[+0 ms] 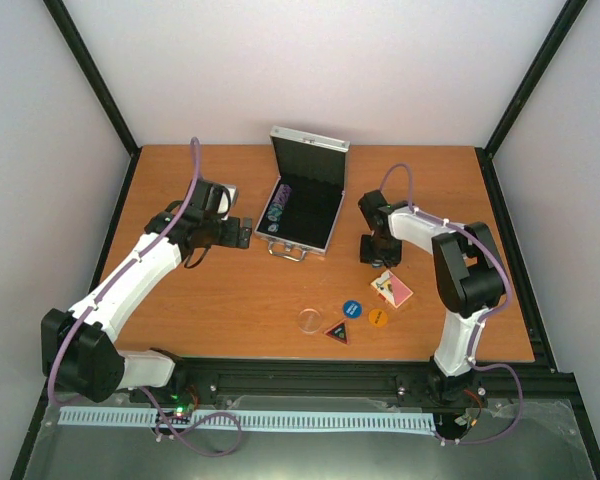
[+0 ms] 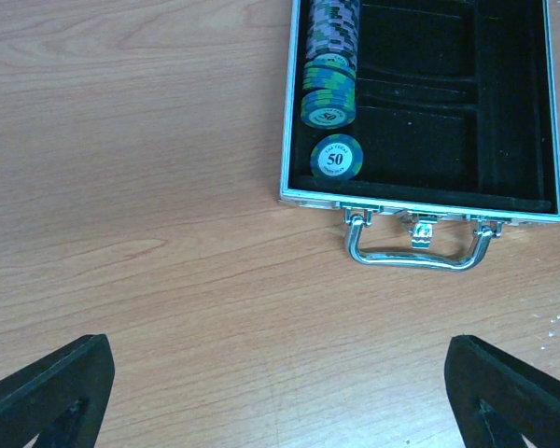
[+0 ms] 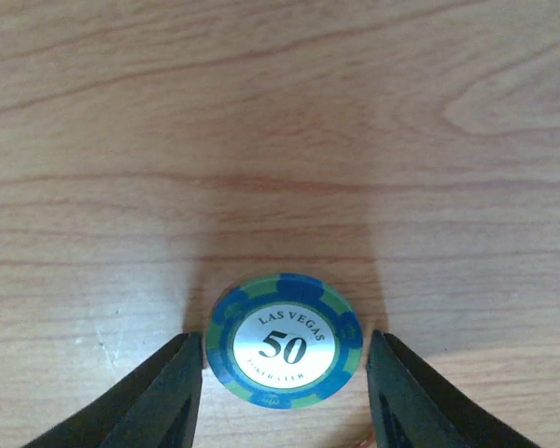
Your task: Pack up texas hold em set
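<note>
**Right hand straddles a lone chip; left hand waits wide open by the case**

The right gripper (image 1: 377, 258) is down at the table (image 3: 280, 112) with one loose chip (image 3: 285, 341) lying flat between its fingers (image 3: 168, 397). The chip is blue and green with a silver centre reading "50". Each finger stands right at the chip's rim, one on each side. Whether they are already pressing on it or just short of touching cannot be told.

Just behind this hand, on the side of the arm bases, lies the card deck (image 1: 392, 288), a pink and cream side with a coloured drawing showing. Further back and to the hand's left sit a blue round button (image 1: 352, 308), an orange round button (image 1: 377, 317), a clear disc (image 1: 310, 320) and a triangular button (image 1: 338, 332), all apart from one another.

The left gripper (image 2: 275, 341) hangs over bare wood with its fingers spread as far as they go and nothing between them. Ahead of it and a little to its right is the case (image 2: 285, 140), lid up, its handle (image 2: 418, 247) turned towards this hand. In the black lining, the slot nearest the left hand's side holds a row of chips (image 2: 329, 84) standing on edge. One more flat chip (image 2: 337, 157) lies face up at the handle end of that slot. The other slots show only lining.

The case lies between the two hands, to the left of the right one.
</note>
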